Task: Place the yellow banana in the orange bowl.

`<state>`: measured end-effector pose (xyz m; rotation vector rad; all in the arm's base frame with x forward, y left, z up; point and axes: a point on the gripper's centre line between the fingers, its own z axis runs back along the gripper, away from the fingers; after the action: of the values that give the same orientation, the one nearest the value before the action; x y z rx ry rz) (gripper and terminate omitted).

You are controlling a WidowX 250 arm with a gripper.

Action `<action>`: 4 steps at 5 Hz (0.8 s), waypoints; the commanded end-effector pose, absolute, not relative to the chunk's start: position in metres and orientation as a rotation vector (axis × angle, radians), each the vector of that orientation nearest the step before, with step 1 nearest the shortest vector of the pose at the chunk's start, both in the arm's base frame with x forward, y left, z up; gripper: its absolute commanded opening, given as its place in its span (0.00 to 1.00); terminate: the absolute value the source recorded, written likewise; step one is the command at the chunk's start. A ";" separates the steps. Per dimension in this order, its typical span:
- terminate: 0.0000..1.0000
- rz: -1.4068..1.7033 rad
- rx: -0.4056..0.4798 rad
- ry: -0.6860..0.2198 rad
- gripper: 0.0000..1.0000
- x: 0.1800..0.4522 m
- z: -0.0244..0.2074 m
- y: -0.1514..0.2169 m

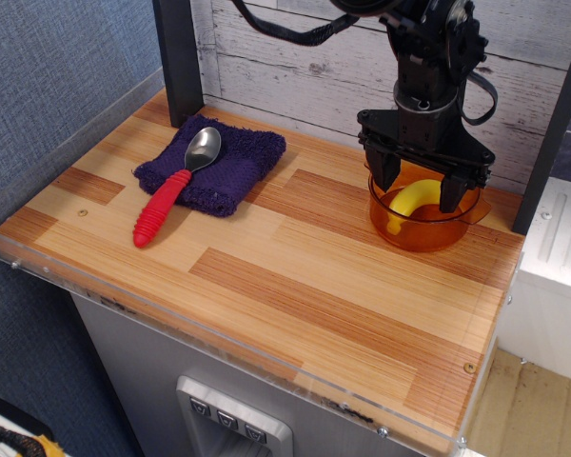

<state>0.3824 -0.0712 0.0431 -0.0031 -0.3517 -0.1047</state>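
Observation:
The yellow banana point(411, 202) lies curved inside the orange bowl point(424, 228) at the back right of the wooden table. My gripper point(420, 188) reaches down into the bowl with its two black fingers spread wide, one on each side of the banana. It is open and holds nothing. The banana sits free between and below the fingers.
A red-handled metal spoon point(174, 187) rests partly on a purple cloth point(214, 164) at the back left. A black post point(178, 57) stands behind the cloth. A clear plastic lip point(219, 333) runs along the table's front edge.

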 end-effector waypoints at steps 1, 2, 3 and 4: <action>0.00 -0.086 0.040 -0.339 1.00 0.380 0.059 -0.072; 0.00 -0.069 -0.019 -0.325 1.00 0.331 0.109 -0.027; 0.00 0.005 0.005 -0.375 1.00 0.304 0.151 -0.002; 0.00 0.051 0.022 -0.435 1.00 0.286 0.174 0.005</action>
<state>0.2906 0.0062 0.1660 0.0208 -0.3964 0.0500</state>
